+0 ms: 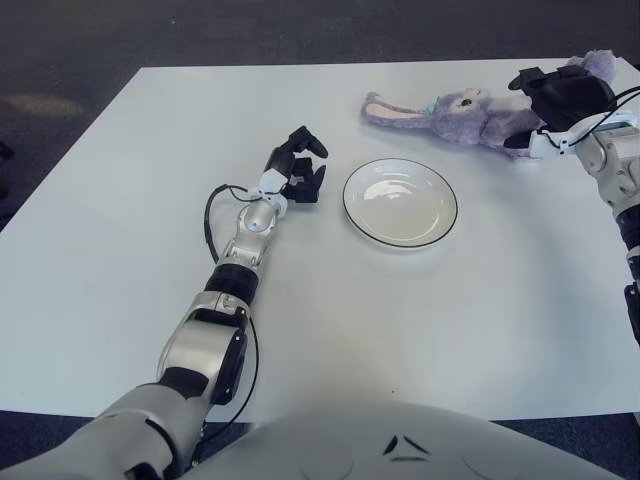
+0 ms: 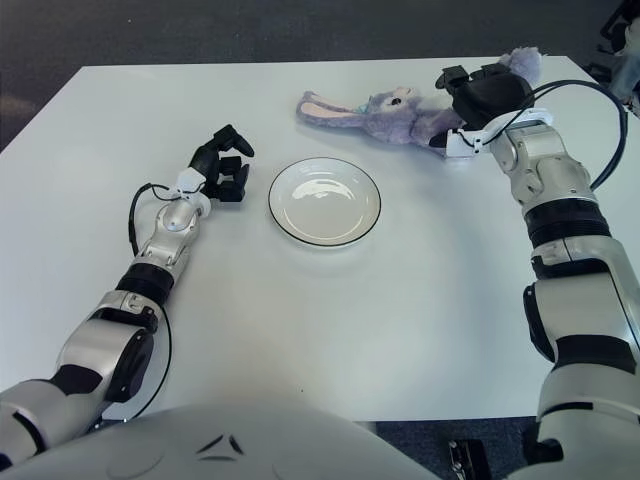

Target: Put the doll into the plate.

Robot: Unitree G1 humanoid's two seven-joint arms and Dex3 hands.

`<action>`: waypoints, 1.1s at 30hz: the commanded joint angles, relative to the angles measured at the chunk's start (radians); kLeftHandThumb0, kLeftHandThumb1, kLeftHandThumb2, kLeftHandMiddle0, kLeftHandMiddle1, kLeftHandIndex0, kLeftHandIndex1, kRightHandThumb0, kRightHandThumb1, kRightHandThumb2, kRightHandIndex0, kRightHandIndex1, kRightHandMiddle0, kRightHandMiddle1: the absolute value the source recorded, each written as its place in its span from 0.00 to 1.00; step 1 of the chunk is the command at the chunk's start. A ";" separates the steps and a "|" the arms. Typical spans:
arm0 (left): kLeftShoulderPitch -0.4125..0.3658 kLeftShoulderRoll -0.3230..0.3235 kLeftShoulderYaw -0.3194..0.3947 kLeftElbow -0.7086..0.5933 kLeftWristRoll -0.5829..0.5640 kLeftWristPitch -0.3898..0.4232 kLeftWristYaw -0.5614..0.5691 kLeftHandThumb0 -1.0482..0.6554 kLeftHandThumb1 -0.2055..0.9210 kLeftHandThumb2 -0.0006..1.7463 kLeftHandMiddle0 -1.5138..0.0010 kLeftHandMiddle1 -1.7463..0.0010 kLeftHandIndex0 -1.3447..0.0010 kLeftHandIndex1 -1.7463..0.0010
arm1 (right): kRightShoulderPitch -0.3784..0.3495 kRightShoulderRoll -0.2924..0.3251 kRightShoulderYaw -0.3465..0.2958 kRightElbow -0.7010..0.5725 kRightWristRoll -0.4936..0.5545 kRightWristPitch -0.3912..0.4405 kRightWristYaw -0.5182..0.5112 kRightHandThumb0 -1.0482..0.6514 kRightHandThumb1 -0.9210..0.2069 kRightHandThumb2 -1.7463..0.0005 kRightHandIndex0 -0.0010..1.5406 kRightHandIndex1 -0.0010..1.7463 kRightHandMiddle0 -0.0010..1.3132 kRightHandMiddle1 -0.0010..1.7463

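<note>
Two hands | right hand [image 2: 485, 100] open over doll [image 2: 385, 112] | left hand [image 1: 295, 172] half open beside plate [image 1: 400, 202] | next: grasp, lift, carry to plate

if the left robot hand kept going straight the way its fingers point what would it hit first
Probably the doll's ear, or nothing before the far table edge: the left robot hand shows just left of the plate, fingers pointing past it, though the exact pointing line is hard to judge.
</note>
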 commanded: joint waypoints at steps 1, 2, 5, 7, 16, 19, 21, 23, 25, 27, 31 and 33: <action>0.098 -0.002 -0.010 0.063 0.010 -0.012 -0.003 0.36 0.59 0.65 0.29 0.00 0.63 0.00 | -0.064 0.026 0.033 0.073 -0.011 0.001 -0.026 0.06 0.00 0.76 0.11 0.32 0.00 0.50; 0.099 -0.002 -0.010 0.062 0.009 -0.011 -0.004 0.36 0.59 0.65 0.29 0.00 0.63 0.00 | -0.072 0.030 0.040 0.088 -0.011 0.002 -0.030 0.05 0.00 0.76 0.10 0.32 0.00 0.50; 0.102 -0.004 -0.008 0.059 0.003 -0.010 -0.007 0.36 0.60 0.65 0.30 0.00 0.63 0.00 | -0.104 0.054 0.067 0.154 -0.015 0.021 -0.033 0.05 0.00 0.75 0.09 0.33 0.00 0.48; 0.102 -0.005 -0.007 0.059 0.002 -0.010 -0.006 0.36 0.60 0.65 0.30 0.00 0.63 0.00 | -0.123 0.071 0.085 0.203 -0.017 0.032 -0.041 0.04 0.00 0.74 0.09 0.33 0.00 0.47; 0.111 -0.008 -0.009 0.042 0.006 -0.007 0.002 0.36 0.58 0.66 0.27 0.00 0.62 0.00 | -0.147 0.116 0.130 0.332 0.008 0.053 -0.044 0.01 0.00 0.73 0.08 0.45 0.00 0.41; 0.114 -0.006 -0.011 0.036 0.010 -0.007 0.001 0.36 0.57 0.67 0.27 0.00 0.62 0.00 | -0.150 0.126 0.141 0.359 0.016 0.051 -0.040 0.00 0.00 0.73 0.07 0.47 0.00 0.40; 0.116 -0.005 -0.013 0.031 0.011 -0.007 0.001 0.36 0.57 0.67 0.26 0.00 0.61 0.00 | -0.151 0.134 0.147 0.375 0.019 0.056 -0.035 0.00 0.00 0.73 0.07 0.47 0.00 0.39; 0.119 -0.004 -0.014 0.026 0.013 -0.007 0.001 0.36 0.57 0.67 0.26 0.00 0.61 0.00 | -0.149 0.147 0.153 0.398 0.023 0.072 -0.027 0.00 0.00 0.74 0.07 0.47 0.00 0.38; 0.122 -0.003 -0.015 0.021 0.015 -0.006 0.000 0.36 0.57 0.67 0.26 0.00 0.62 0.00 | -0.147 0.156 0.158 0.414 0.027 0.081 -0.027 0.00 0.00 0.74 0.07 0.47 0.00 0.38; 0.124 -0.003 -0.015 0.018 0.016 -0.005 0.000 0.36 0.57 0.67 0.26 0.00 0.62 0.00 | -0.144 0.162 0.162 0.426 0.028 0.089 -0.028 0.00 0.00 0.74 0.07 0.49 0.00 0.37; 0.127 -0.003 -0.015 0.012 0.018 -0.002 0.001 0.36 0.58 0.66 0.26 0.00 0.62 0.00 | -0.141 0.170 0.169 0.442 0.033 0.101 -0.023 0.00 0.00 0.76 0.07 0.54 0.00 0.37; 0.128 -0.003 -0.015 0.010 0.018 -0.003 0.001 0.36 0.58 0.66 0.26 0.00 0.62 0.00 | -0.138 0.172 0.174 0.446 0.037 0.105 -0.022 0.00 0.00 0.76 0.07 0.56 0.00 0.37</action>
